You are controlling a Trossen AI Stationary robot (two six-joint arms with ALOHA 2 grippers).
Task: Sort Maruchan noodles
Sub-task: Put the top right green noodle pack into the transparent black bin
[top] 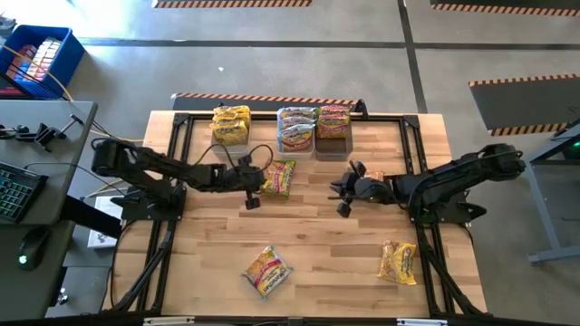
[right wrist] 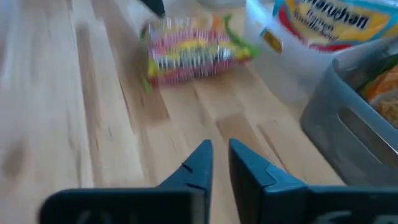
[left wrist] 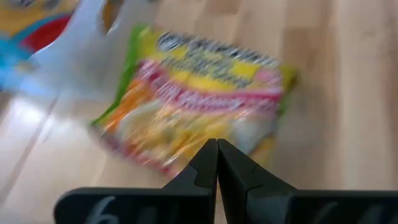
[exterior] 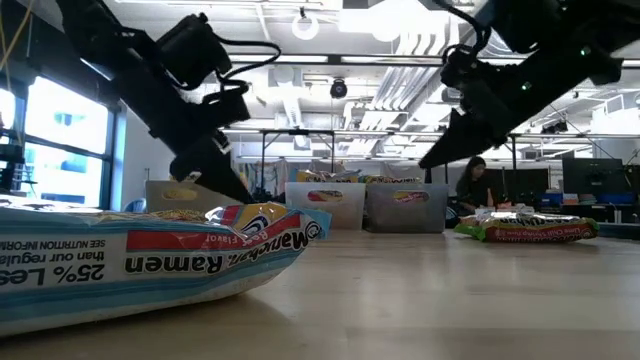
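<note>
at the far edge of the worktop point(top: 299, 244) three bins stand in a row: a yellow stack of packets point(top: 231, 124) on the left, a clear bin point(top: 296, 129) of blue-green ones in the middle, a dark bin point(top: 333, 123) of pink-red ones on the right.

the left hand point(top: 251, 187) hangs just beside the green-edged packet point(top: 279, 177), which lies flat in front of the clear bin. its fingers are pressed together with nothing between them, and the left wrist view shows the packet point(left wrist: 193, 99) lying just past the tips.

nearer the front, a loose light-blue packet point(top: 266, 272) lies left of centre, well apart from both arms.

the right hand point(top: 343, 193) hovers near the middle of the worktop, in front of the dark bin. its fingers are parted only a sliver and hold nothing. a small orange packet point(top: 373, 176) lies close behind its wrist. a yellow packet point(top: 398, 262) sits at the front right.

these packets look light, with crinkly, slippery film over a brittle noodle block. judging by that, a hard squeeze across the middle could crack the block, and a flat packet gives fingers little to bite. the better hold is probably across a short edge or the crimped seam, with the fingers opened wider than the packet's thickness first. a shut hand would only push the packet along the wood.
</note>
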